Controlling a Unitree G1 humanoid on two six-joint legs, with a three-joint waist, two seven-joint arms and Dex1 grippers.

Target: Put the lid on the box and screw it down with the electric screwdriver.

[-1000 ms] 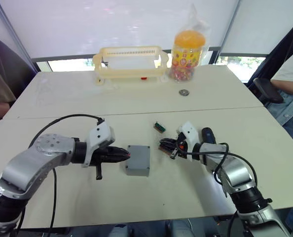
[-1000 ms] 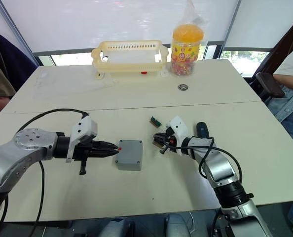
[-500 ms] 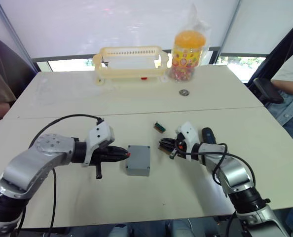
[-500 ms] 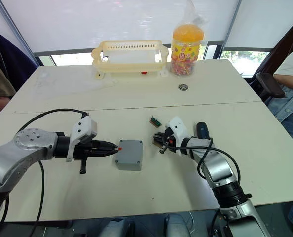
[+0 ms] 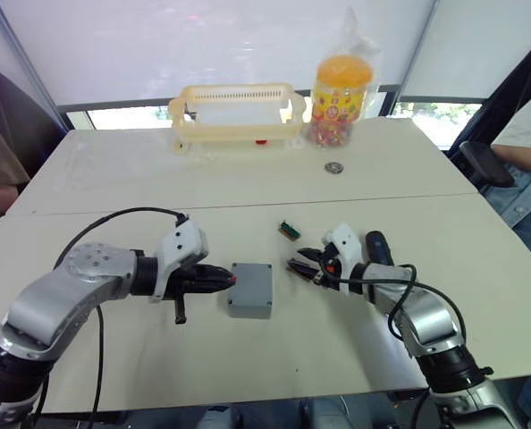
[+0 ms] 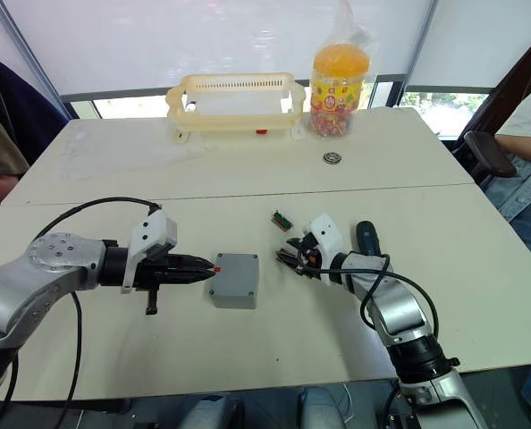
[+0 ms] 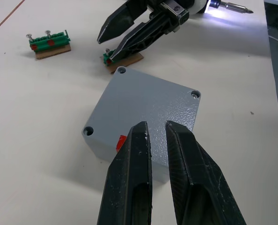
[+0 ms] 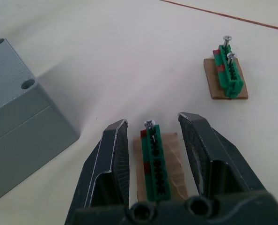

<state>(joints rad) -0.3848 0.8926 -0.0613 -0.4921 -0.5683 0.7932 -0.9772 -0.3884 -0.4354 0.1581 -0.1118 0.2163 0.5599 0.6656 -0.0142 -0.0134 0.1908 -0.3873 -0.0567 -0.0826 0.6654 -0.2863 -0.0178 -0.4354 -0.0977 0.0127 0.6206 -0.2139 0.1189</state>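
Observation:
The grey box (image 5: 248, 310) stands mid-table with the flat lid (image 5: 251, 284) lying on top, screw holes at its corners. My left gripper (image 5: 228, 280) is shut with nothing between its fingers. Its tips rest against the box's left side, by the small red mark (image 7: 121, 140). My right gripper (image 8: 153, 123) is open just right of the box. Its fingers straddle a green screw strip (image 8: 153, 161) on a brown base, with one screw standing in it. The black electric screwdriver (image 5: 375, 245) lies on the table beside my right forearm, with its bit (image 7: 232, 6) lit.
A second green screw strip (image 5: 290, 230) lies behind the right gripper. At the far edge stand a yellow basket (image 5: 234, 112) and a snack jar (image 5: 340, 89), with a small round metal piece (image 5: 334, 167) nearer. People sit at both sides of the table.
The right gripper has opened its fingers over the green strip. The left gripper, box and lid have not moved.

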